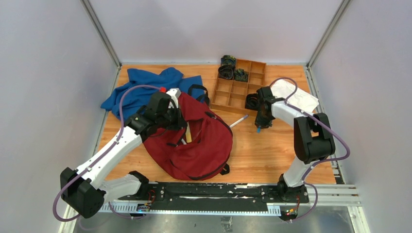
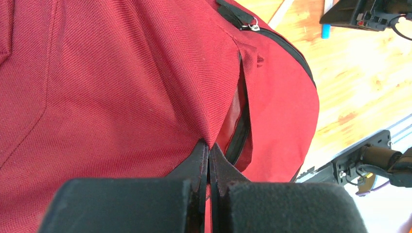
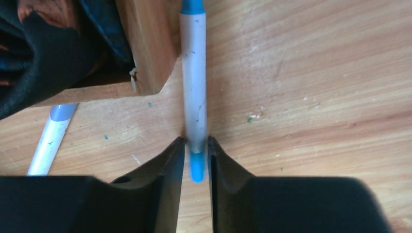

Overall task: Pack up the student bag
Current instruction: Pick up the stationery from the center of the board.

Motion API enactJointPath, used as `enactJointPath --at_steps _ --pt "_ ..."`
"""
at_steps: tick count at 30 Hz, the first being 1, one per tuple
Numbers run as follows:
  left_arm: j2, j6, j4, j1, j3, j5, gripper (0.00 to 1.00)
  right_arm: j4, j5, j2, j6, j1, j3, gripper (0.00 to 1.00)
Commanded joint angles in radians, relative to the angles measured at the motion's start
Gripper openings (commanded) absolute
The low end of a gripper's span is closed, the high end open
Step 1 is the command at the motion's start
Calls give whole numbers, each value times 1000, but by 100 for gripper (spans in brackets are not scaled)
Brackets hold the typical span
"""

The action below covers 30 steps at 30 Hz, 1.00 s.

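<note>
The dark red student bag [image 1: 199, 143] lies on the wooden table, left of centre. My left gripper [image 1: 178, 120] is shut on a fold of its red fabric [image 2: 145, 87] at the edge of the opening, beside the black zipper [image 2: 242, 121]. In the left wrist view the left gripper [image 2: 209, 148] has its jaws pressed together on the cloth. My right gripper [image 1: 260, 127] stands right of the bag at the wooden tray's corner. In its wrist view the right gripper [image 3: 196, 144] is closing on the blue end of a white pen [image 3: 194, 92].
A second white pen [image 1: 239, 121] lies between the bag and the right gripper, and also shows in the right wrist view [image 3: 48, 141]. A wooden compartment tray [image 1: 232, 93] with dark items stands at the back. A blue cloth [image 1: 145, 90] lies back left, white paper [image 1: 297, 94] back right.
</note>
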Motion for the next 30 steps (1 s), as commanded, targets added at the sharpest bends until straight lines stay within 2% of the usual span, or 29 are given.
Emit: enactJointPath --at_steps 1,3,6,9,11,14,18,22,25,30 --pt "-5 -12 51 -7 4 53 0 19 -4 1 28 -38 -45 15" --pt "-3 -9 49 -7 7 62 0 17 -1 -54 38 -46 -81 1" --pt "3 5 37 -7 16 69 0 -17 16 -165 36 -47 -136 0" --pt "2 10 38 -7 15 82 0 -55 -29 -313 16 -35 -190 0" --pt "3 11 43 -7 15 82 0 -127 -18 -410 10 -2 -197 0" --pt "6 7 44 -7 12 73 0 -209 -57 -556 9 78 -180 0" --pt "-3 -7 62 -7 2 72 0 -162 -229 -690 36 283 -155 0" --pt "2 -11 58 -7 9 72 0 -101 -331 -660 71 511 -97 0" --pt "2 -15 64 -7 4 78 0 -35 -414 -589 75 633 -44 0" --pt "-8 -26 65 -7 6 80 0 -11 -461 -430 74 731 62 0"
